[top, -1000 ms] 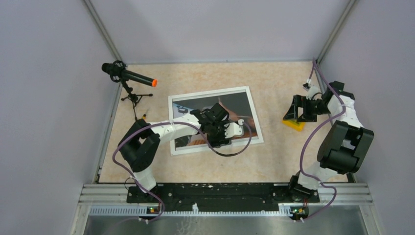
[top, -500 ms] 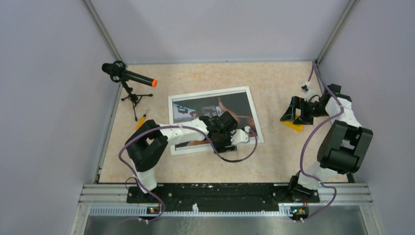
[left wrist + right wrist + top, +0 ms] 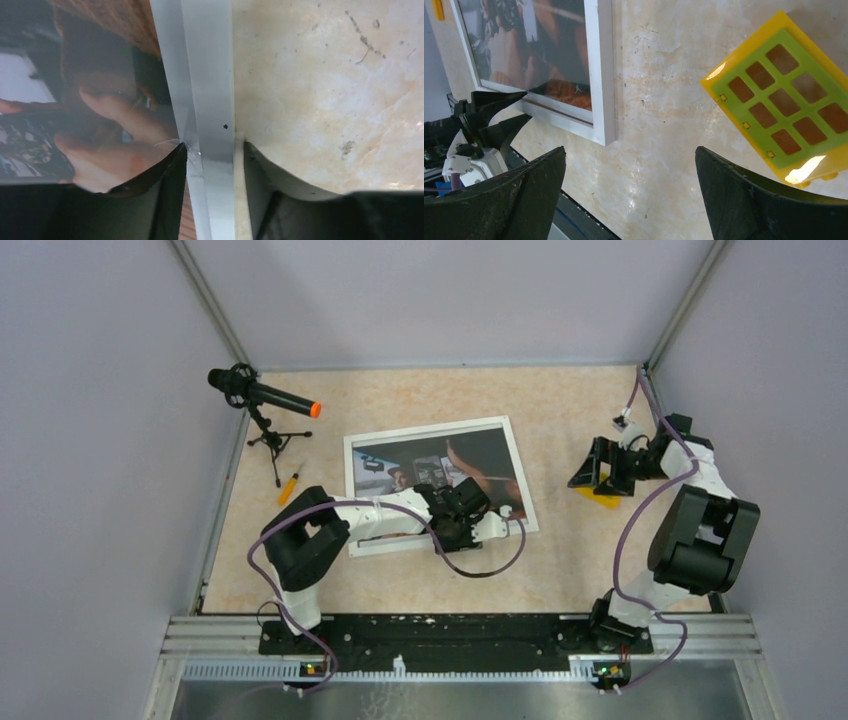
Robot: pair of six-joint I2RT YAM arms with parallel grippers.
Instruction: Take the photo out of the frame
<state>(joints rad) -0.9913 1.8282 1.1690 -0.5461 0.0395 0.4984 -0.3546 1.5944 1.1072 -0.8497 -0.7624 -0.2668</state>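
A microphone (image 3: 262, 395) on a small tripod is seen at the far left of the table (image 3: 420, 390), with a screwdriver (image 3: 288, 487) lying just near it. A yellow block (image 3: 784, 97) with a green grid face lies to the right, well apart from the frame (image 3: 425, 430). The frame lies flat at mid-table, face up, with the photo (image 3: 480, 455) inside it. The left arm is stretched low across the frame's near side, and the frame's white near border is straddled by the left end effector (image 3: 212, 150); whether it is clamped cannot be told. The right arm is folded, and its right end effector (image 3: 631, 190) is held spread wide and empty above bare table between frame and block.
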